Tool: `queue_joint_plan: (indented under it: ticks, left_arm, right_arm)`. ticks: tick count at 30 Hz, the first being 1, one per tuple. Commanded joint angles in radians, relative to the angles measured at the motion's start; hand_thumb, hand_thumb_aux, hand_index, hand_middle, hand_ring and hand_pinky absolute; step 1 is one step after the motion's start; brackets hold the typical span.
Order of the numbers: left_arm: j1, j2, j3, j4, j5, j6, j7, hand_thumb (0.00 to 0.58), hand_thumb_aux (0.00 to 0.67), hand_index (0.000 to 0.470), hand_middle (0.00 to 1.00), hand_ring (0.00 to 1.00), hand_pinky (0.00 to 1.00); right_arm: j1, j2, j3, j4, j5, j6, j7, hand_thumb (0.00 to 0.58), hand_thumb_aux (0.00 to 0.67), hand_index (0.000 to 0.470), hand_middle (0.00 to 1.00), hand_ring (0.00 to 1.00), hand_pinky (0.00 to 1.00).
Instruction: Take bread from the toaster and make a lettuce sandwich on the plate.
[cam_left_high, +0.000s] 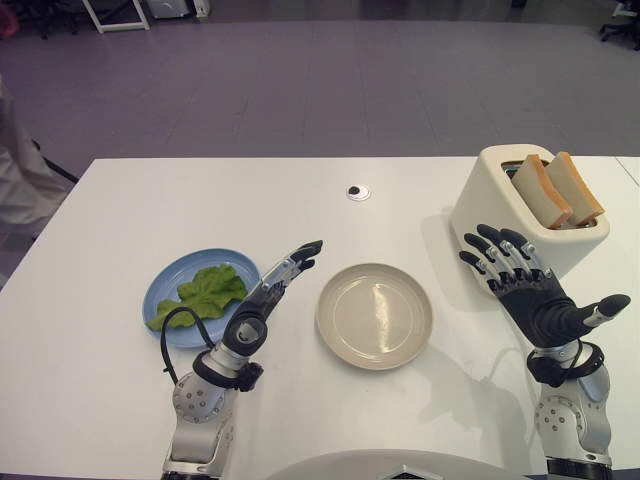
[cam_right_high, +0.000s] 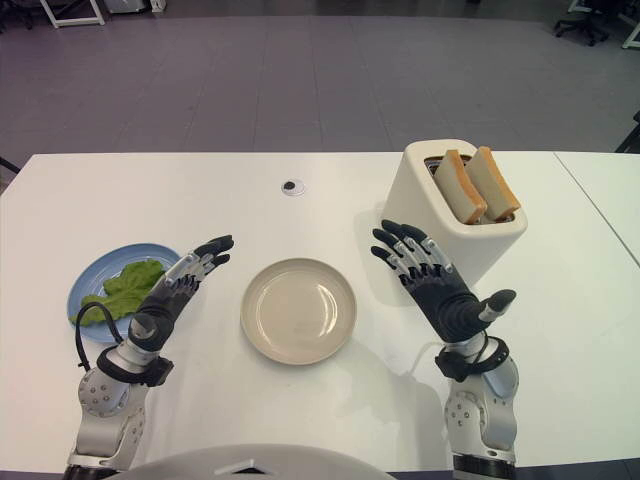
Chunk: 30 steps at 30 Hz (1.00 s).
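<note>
A cream toaster (cam_left_high: 500, 215) stands at the right of the white table with two bread slices (cam_left_high: 556, 189) sticking up from its slots. An empty beige plate (cam_left_high: 375, 315) lies at the middle. Left of it, a blue plate (cam_left_high: 165, 280) carries a lettuce leaf (cam_left_high: 205, 293). My left hand (cam_left_high: 268, 295) is raised between the two plates, fingers stretched out, holding nothing. My right hand (cam_left_high: 530, 282) hovers just in front of the toaster, fingers spread, palm empty.
A small round black-and-white marker (cam_left_high: 358, 192) lies on the table behind the beige plate. The table's far edge runs behind the toaster. A second table adjoins at the far right (cam_right_high: 610, 190).
</note>
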Motion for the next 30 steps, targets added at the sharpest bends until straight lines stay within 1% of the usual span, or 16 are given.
queue_joint_plan:
  ticks: [1,6,7,8,9,10,11,12,18,20,22,23,24,27,28,30]
  left_arm:
    - [0.001,0.002,0.007,-0.007,0.013,0.014,0.006,0.0,0.0,0.0,0.0,0.0,0.0]
    - [0.001,0.005,0.007,-0.009,0.01,0.017,0.007,0.0,0.0,0.0,0.0,0.0,0.0]
    - [0.001,0.005,0.006,-0.008,0.009,0.016,0.006,0.023,0.013,0.009,0.0,0.0,0.0]
    - [0.001,0.006,0.006,-0.009,0.008,0.016,0.006,0.255,0.168,0.118,0.0,0.0,0.0]
    - [0.001,0.006,0.005,-0.009,0.008,0.016,0.005,0.379,0.276,0.194,0.0,0.0,0.0]
    - [0.001,0.005,0.006,-0.009,0.008,0.016,0.006,0.349,0.247,0.173,0.0,0.0,0.0]
    - [0.001,0.005,0.006,-0.009,0.009,0.016,0.007,0.14,0.087,0.061,0.0,0.0,0.0]
    - [0.001,0.005,0.007,-0.009,0.01,0.016,0.008,0.0,0.0,0.0,0.0,0.0,0.0]
    - [0.002,0.003,0.007,-0.009,0.017,0.017,0.013,0.0,0.0,0.0,0.0,0.0,0.0]
    - [-0.001,0.002,0.005,-0.005,0.02,0.017,0.014,0.0,0.0,0.0,0.0,0.0,0.0]
    - [-0.006,0.001,0.002,0.003,0.023,0.016,0.013,0.0,0.0,0.0,0.0,0.0,0.0]
    - [-0.007,0.001,0.001,0.007,0.023,0.015,0.012,0.0,0.0,0.0,0.0,0.0,0.0]
    - [-0.005,-0.002,0.0,0.006,0.028,0.013,0.015,0.0,0.0,0.0,0.0,0.0,0.0]
    - [0.0,-0.013,-0.008,0.005,0.044,0.011,0.025,0.0,0.0,0.0,0.0,0.0,0.0]
    - [-0.001,-0.015,-0.012,0.005,0.048,0.012,0.027,0.0,0.0,0.0,0.0,0.0,0.0]
    - [-0.004,-0.018,-0.018,0.004,0.053,0.014,0.029,0.0,0.0,0.0,0.0,0.0,0.0]
  right_arm:
    - [-0.004,-0.01,-0.002,0.009,-0.027,0.005,-0.009,0.0,0.0,0.0,0.0,0.0,0.0]
    - [-0.005,-0.011,0.001,0.01,-0.033,0.01,-0.01,0.0,0.0,0.0,0.0,0.0,0.0]
    - [-0.005,-0.011,0.002,0.01,-0.034,0.01,-0.009,0.0,0.0,0.0,0.0,0.0,0.0]
    - [-0.005,-0.011,0.002,0.01,-0.035,0.011,-0.009,0.0,0.0,0.0,0.0,0.0,0.0]
    - [-0.005,-0.01,0.002,0.01,-0.035,0.011,-0.008,0.0,0.0,0.0,0.0,0.0,0.0]
    - [-0.005,-0.01,0.002,0.01,-0.035,0.011,-0.008,0.0,0.0,0.0,0.0,0.0,0.0]
    - [-0.005,-0.01,0.002,0.01,-0.035,0.011,-0.007,0.0,0.0,0.0,0.0,0.0,0.0]
    - [-0.005,-0.01,0.002,0.01,-0.036,0.011,-0.007,0.0,0.0,0.0,0.0,0.0,0.0]
    - [-0.014,-0.004,-0.008,0.009,-0.069,-0.016,-0.031,0.0,0.0,0.0,0.0,0.0,0.0]
    - [-0.036,-0.013,-0.037,-0.033,-0.123,-0.052,-0.087,0.0,0.0,0.0,0.0,0.0,0.0]
    - [-0.102,-0.061,-0.117,-0.077,-0.183,-0.056,-0.187,0.0,0.0,0.0,0.0,0.0,0.0]
    - [-0.138,-0.091,-0.159,-0.078,-0.236,-0.063,-0.235,0.0,0.0,0.0,0.0,0.0,0.0]
    - [-0.186,-0.141,-0.204,-0.043,-0.355,-0.097,-0.291,0.0,0.0,0.0,0.0,0.0,0.0]
    - [-0.294,-0.317,-0.284,0.133,-0.781,-0.179,-0.512,0.0,0.0,0.0,0.0,0.0,0.0]
    - [-0.309,-0.358,-0.292,0.196,-0.866,-0.187,-0.573,0.0,0.0,0.0,0.0,0.0,0.0]
    - [-0.322,-0.398,-0.302,0.285,-0.927,-0.178,-0.645,0.0,0.0,0.0,0.0,0.0,0.0]
